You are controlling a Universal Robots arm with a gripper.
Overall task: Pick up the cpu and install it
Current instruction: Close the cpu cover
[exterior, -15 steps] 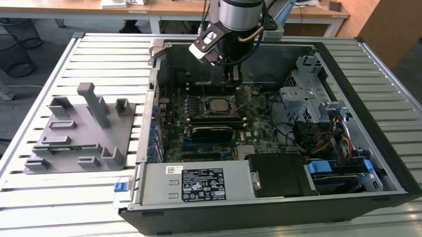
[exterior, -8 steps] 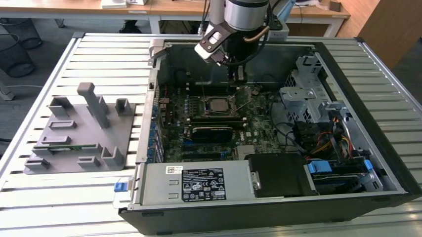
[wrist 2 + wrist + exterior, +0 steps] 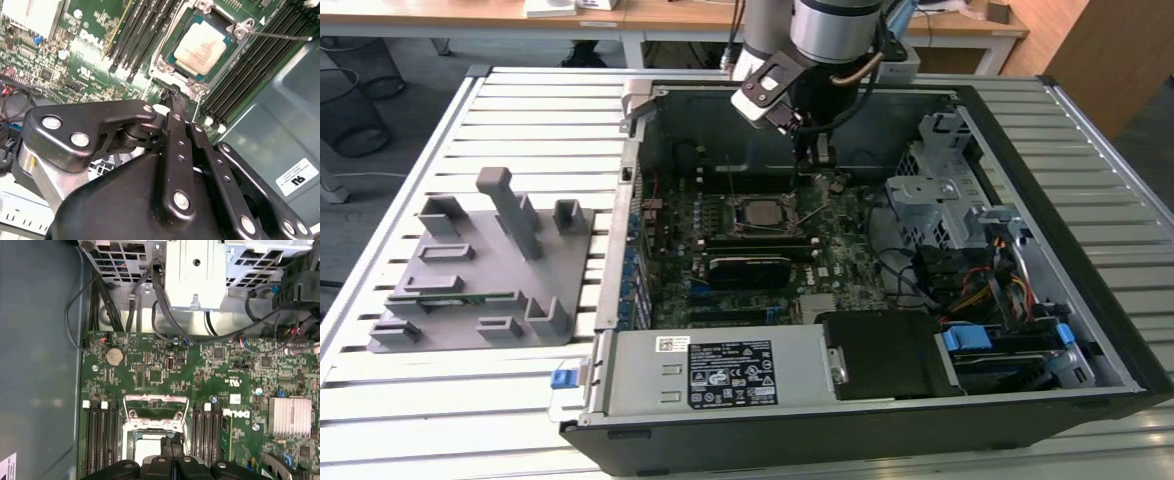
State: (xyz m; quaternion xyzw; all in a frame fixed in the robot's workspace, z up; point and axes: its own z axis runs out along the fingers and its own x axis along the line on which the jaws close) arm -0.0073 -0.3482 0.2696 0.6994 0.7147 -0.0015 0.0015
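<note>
As cpu (image 3: 200, 49) sits in skt (image 3: 162, 65), closed gripper (image 3: 173, 95) hangs beside.

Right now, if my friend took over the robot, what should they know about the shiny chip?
Gripper: shut, nothing between its fingers, poised close over the edge of the socket.
Cpu: lies flat in the socket on the motherboard, inside the open computer case.
Done: the cpu is out of the gripper and sitting in its place.
Left: the socket's thin metal lever sticks out to the side, so the chip does not look clamped down yet.
</note>
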